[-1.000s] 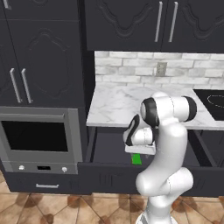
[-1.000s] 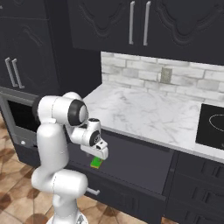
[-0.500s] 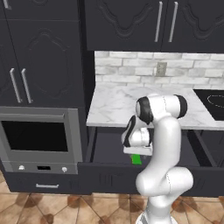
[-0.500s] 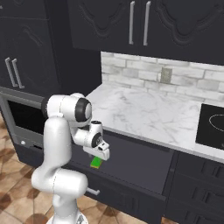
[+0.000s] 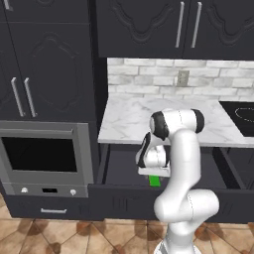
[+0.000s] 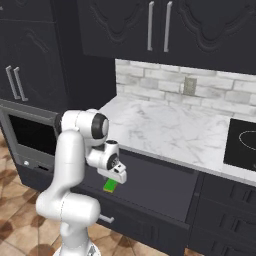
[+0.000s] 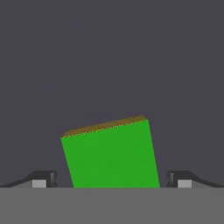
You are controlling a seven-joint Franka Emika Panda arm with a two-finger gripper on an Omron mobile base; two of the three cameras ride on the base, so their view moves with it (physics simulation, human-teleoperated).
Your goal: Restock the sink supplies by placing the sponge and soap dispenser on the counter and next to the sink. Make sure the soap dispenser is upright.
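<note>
The sponge lies flat on the dark floor of an open drawer, at the lower middle of the hand view, green face up. The gripper hangs right over it, jaws spread wide, one fingertip on each side, clear of the sponge. The counter spans the upper middle of the left base view.

sponge: bright green, yellowish edge | counter: white-grey veined marble
</note>
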